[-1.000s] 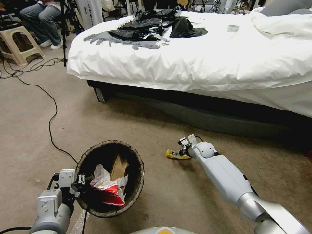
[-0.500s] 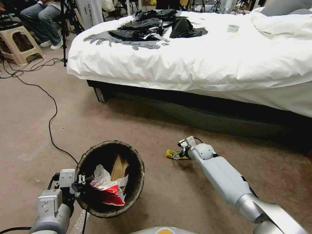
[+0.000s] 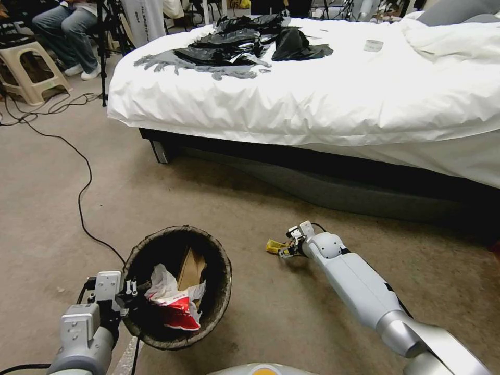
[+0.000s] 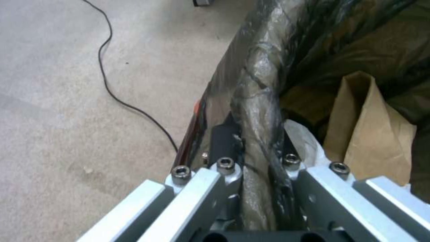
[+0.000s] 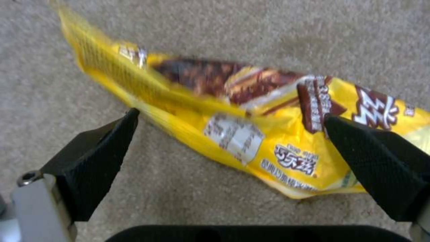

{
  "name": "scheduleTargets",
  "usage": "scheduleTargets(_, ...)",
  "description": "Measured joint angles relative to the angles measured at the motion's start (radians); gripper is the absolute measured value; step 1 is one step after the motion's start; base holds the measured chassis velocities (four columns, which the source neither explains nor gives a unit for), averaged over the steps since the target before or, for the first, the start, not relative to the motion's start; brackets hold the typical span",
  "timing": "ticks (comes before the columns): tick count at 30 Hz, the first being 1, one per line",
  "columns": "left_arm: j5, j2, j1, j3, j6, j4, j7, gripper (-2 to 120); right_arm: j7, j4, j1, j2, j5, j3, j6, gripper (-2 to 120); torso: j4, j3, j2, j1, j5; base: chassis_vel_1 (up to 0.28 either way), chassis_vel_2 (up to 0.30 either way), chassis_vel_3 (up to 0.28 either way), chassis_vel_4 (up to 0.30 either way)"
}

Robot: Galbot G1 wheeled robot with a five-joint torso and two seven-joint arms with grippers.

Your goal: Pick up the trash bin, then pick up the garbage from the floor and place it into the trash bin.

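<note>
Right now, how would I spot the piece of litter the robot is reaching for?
Find the white bed, then look down to the beige floor in front of it. There the right end effector sits open around a flat yellow wrapper. Unlike the red-and-white packet and brown paper in the trash bin, it has brown printing and lies on the floor.

We see a beige carpeted floor [image 3: 208, 208] carrying a bed [image 3: 333, 99] with a white sheet. On the floor near the bed lies a yellow wrapper [image 3: 275, 246], flat on the carpet in our right wrist view [image 5: 251, 134]. A black cable [image 3: 80, 192] snakes across the floor, and a beige stool [image 3: 28, 70] stands farther back. On the bed lie black plastic bags [image 3: 245, 41].
</note>
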Motion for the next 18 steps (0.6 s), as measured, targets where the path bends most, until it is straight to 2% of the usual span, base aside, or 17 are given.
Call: scheduleTargets(18,0.004,0.0,0.004,0.0,0.0,0.0,0.002,1,0.0,-0.049,0.014,0.017,-0.022,0.001,0.027,100,0.0,0.0,0.0,0.0,0.0,0.0,0.0,0.0,0.0)
